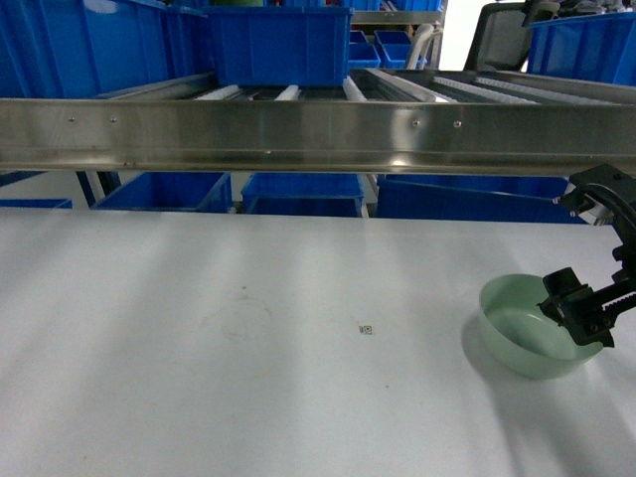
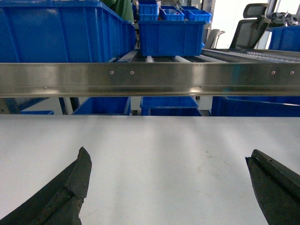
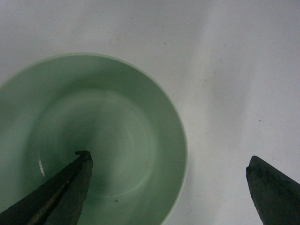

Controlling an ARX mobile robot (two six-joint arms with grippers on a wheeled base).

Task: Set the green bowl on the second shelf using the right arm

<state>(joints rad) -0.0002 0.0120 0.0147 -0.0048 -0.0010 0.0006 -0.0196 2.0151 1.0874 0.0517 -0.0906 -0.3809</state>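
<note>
The pale green bowl (image 1: 522, 333) sits upright on the white table (image 1: 248, 328) at the right. My right gripper (image 1: 581, 313) hangs open over the bowl's right rim. In the right wrist view the bowl (image 3: 93, 136) fills the left side, and the right gripper (image 3: 169, 157) straddles its rim: one finger (image 3: 70, 187) is inside the bowl, the other (image 3: 272, 187) is outside over the table. Nothing is gripped. The steel rack's roller level, the second shelf (image 1: 417, 89), runs above and behind the table. My left gripper (image 2: 168, 152) is open over bare table.
The rack's shiny front rail (image 1: 318, 134) crosses the whole head view above the table's far edge. A blue crate (image 1: 281, 45) stands on the rollers at centre-left, with more blue crates (image 1: 303, 192) below the rail. A small marker (image 1: 366, 329) lies mid-table.
</note>
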